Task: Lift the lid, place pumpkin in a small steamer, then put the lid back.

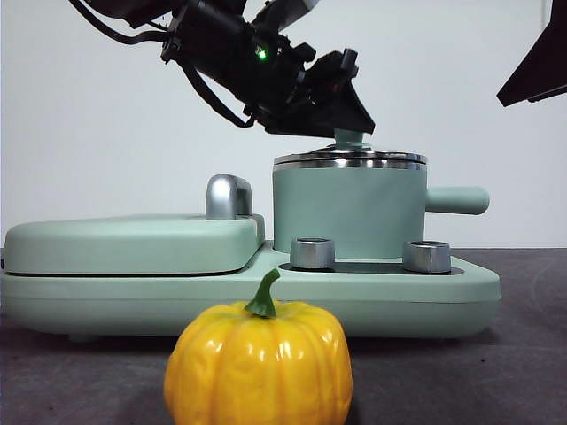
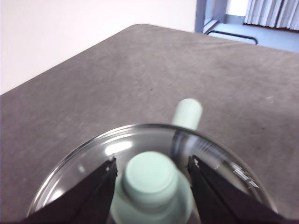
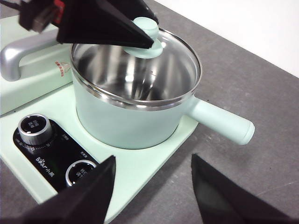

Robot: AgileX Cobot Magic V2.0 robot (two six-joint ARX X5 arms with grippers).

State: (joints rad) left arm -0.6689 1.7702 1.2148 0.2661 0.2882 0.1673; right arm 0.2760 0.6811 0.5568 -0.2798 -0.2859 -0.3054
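Left pincer (image 2: 152,179) set astride the mint-green knob (image 2: 150,179) of the lid (image 1: 349,160), one jaw on each side of the knob, very close to it or just touching; whether the grip has fully closed cannot be told. The lid lies seated on the rim of the small steamer (image 1: 345,212), so the step in hand is judged to be the first one, lifting the lid. To do it well, the jaws should close squarely on the knob's stem below its cap, and the lift should go straight up so that the steel rim clears the pot without dragging or tipping it on the cooker base (image 1: 416,288).

Right pincer (image 3: 152,186) waiting with its jaws wide apart and empty, above the worktop to the right of the base, past the end of the steamer's side handle (image 3: 222,122).

Contents: seen through the glass, the steamer shows only bare steel walls; nothing is visible inside it. The pumpkin (image 1: 259,363) stands upright on the worktop (image 1: 496,372) in front of the base, well apart from the pot. The flat grill cover (image 1: 133,241) beside the steamer is closed.
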